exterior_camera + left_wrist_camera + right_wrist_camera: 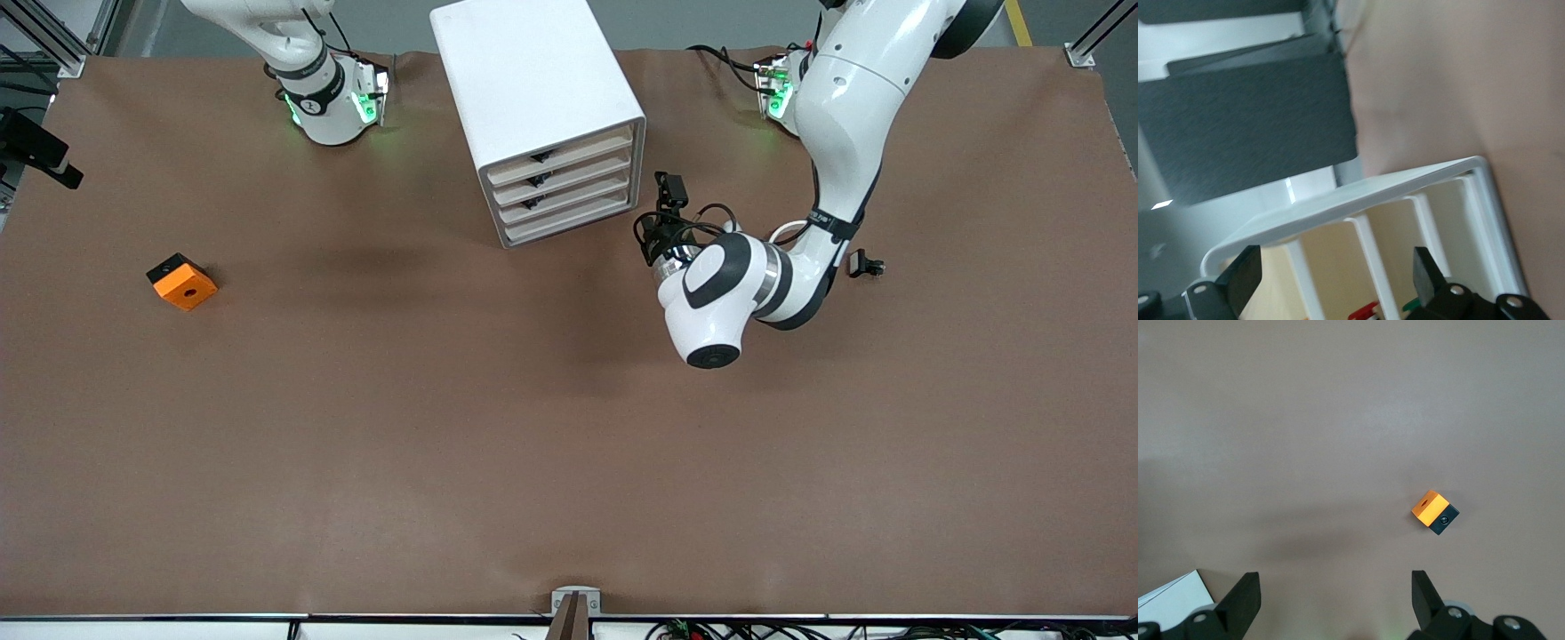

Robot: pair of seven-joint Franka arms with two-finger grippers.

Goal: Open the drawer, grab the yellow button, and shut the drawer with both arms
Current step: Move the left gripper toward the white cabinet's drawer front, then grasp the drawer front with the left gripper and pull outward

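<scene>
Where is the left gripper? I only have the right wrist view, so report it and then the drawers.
Observer: The left gripper is open, beside the cabinet, toward the left arm's end of the table.
Operator: Now the drawers.
Observer: All four drawers are shut.
Operator: Find the button.
Observer: No button shows in any view. A small black clip lies on the table by the left arm.

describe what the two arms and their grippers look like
Both arms are glossy white with black joint bands: the left arm carries looped black cables at its wrist, and the right arm glows green at its base. The left gripper and right gripper have black fingers.
</scene>
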